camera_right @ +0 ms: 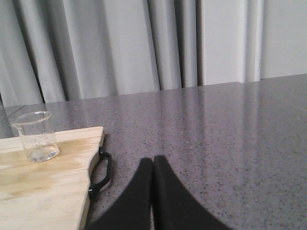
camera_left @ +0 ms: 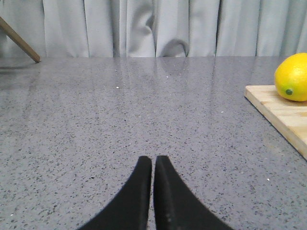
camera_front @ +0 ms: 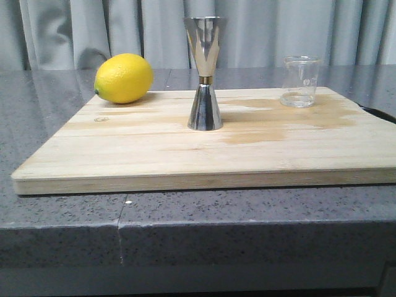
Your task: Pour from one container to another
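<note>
A small clear glass beaker point(camera_front: 300, 81) stands upright at the far right of the wooden board point(camera_front: 124, 154), with a little clear liquid at its bottom; the right wrist view shows the same beaker point(camera_right: 36, 136). The steel hourglass jigger point(camera_front: 205, 73) with a gold waist band stands upright at the board's middle. Neither gripper appears in the front view. My left gripper point(camera_left: 153, 159) is shut and empty, low over the grey counter left of the board. My right gripper point(camera_right: 153, 160) is shut and empty over the counter right of the board.
A yellow lemon point(camera_front: 124, 78) lies at the board's far left corner; the left wrist view also shows the lemon point(camera_left: 292, 76). A black handle point(camera_right: 101, 173) sticks out of the board's right edge. The board bears a damp stain point(camera_front: 260, 120). Grey curtains hang behind the speckled counter point(camera_front: 62, 111).
</note>
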